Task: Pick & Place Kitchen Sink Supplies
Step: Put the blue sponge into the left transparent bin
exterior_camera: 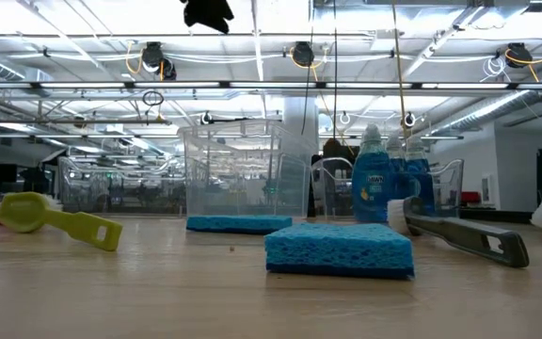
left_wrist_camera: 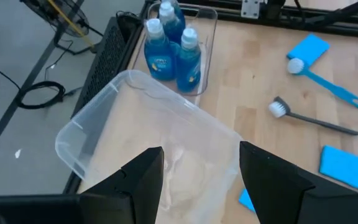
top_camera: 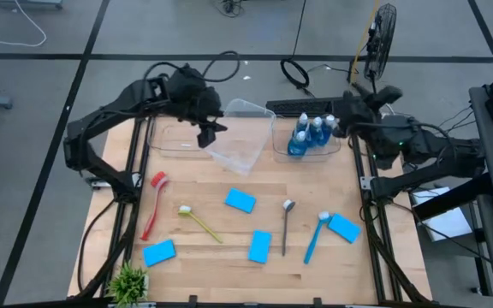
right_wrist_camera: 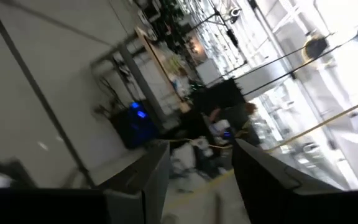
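Sorting seems barely begun: the left gripper [left_wrist_camera: 201, 180] hovers open and empty over the empty bin [top_camera: 242, 137]. Bottles [top_camera: 311, 133] stand just right of that bin; sponges [top_camera: 240, 201] and brushes [top_camera: 315, 235] lie nearer the front. The right gripper [right_wrist_camera: 197, 180], open, waits beyond the bottles. Next: descend onto a sponge

Parted jaws frame a blurred room with a blue-lit machine [right_wrist_camera: 138, 115]

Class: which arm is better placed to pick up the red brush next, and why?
Probably the left. The red brush lies on the table's left side, on the left pincer's half. The right pincer is at the far right corner behind the blue bottles.
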Controlling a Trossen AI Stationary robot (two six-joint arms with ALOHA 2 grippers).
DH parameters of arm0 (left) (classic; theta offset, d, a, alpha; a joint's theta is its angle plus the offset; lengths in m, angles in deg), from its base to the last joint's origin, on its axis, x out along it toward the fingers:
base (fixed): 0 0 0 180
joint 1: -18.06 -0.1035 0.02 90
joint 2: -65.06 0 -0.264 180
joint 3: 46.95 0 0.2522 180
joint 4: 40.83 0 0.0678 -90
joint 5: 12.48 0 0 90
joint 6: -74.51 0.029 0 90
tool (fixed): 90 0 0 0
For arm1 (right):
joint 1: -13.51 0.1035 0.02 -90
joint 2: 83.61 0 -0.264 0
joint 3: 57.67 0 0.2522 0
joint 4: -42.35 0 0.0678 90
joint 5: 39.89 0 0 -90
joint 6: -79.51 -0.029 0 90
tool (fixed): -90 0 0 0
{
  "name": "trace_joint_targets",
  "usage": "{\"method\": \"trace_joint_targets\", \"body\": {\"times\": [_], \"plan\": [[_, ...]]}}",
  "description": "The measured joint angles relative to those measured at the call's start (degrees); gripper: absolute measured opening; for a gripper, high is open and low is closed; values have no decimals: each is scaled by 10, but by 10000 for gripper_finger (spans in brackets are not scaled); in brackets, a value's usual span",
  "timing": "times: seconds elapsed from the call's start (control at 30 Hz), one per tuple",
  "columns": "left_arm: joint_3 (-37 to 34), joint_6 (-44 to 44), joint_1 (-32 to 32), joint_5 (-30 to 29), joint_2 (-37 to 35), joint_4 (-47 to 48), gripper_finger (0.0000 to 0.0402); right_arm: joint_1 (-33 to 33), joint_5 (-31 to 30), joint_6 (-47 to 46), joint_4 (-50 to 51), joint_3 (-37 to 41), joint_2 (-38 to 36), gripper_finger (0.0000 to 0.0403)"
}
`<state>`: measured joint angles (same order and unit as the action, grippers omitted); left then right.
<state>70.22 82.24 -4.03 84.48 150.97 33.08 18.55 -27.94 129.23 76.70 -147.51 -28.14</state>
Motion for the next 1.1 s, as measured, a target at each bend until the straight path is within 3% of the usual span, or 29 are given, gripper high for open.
{"method": "trace_joint_targets", "body": {"times": [0.2,0.5,0.73,1.1], "plan": [[-104,-45,13,-22,-76,-53,212,57,1,-164,46,36,-6,164],[-294,-114,40,-63,-217,-183,212,111,16,-326,48,123,-12,164],[-371,-136,61,-72,-290,-213,212,116,166,-466,134,142,-60,158],[-383,-144,74,-76,-304,-214,212,116,461,-722,362,142,-124,144]]}}
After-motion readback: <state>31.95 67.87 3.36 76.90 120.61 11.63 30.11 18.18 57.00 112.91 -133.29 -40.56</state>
